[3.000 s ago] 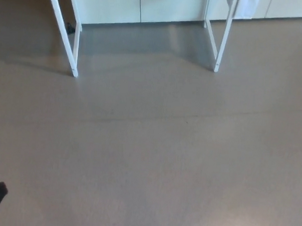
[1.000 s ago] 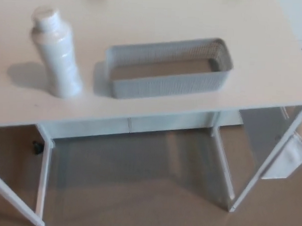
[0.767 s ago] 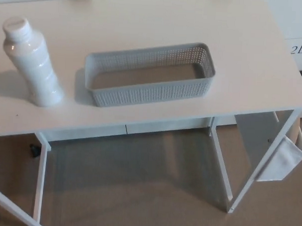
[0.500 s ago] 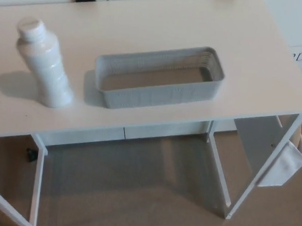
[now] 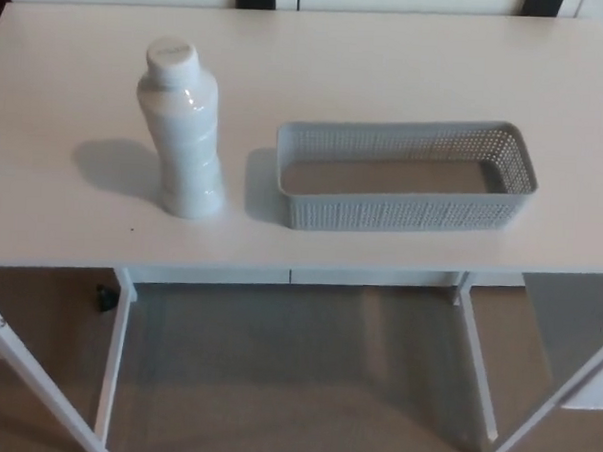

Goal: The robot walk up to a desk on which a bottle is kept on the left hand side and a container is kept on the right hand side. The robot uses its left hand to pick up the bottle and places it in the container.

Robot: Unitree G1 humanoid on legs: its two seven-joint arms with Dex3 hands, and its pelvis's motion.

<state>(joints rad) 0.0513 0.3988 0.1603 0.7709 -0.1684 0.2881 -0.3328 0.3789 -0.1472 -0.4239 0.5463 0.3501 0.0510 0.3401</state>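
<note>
Bottle [image 5: 184, 131] stands upright on the desk [image 5: 389, 65], left of centre. It is white, glossy, ribbed at the waist, with a white screw cap. Just to its right, not touching, sits the container [image 5: 406, 177]: a long grey perforated basket, empty. Desk edges are cut off left and right; its white legs [image 5: 113, 356] show below, over a brown floor [image 5: 295, 376]. Neither hand shows, so their state cannot be told.

Neither hand (nor arm) shows.
</note>
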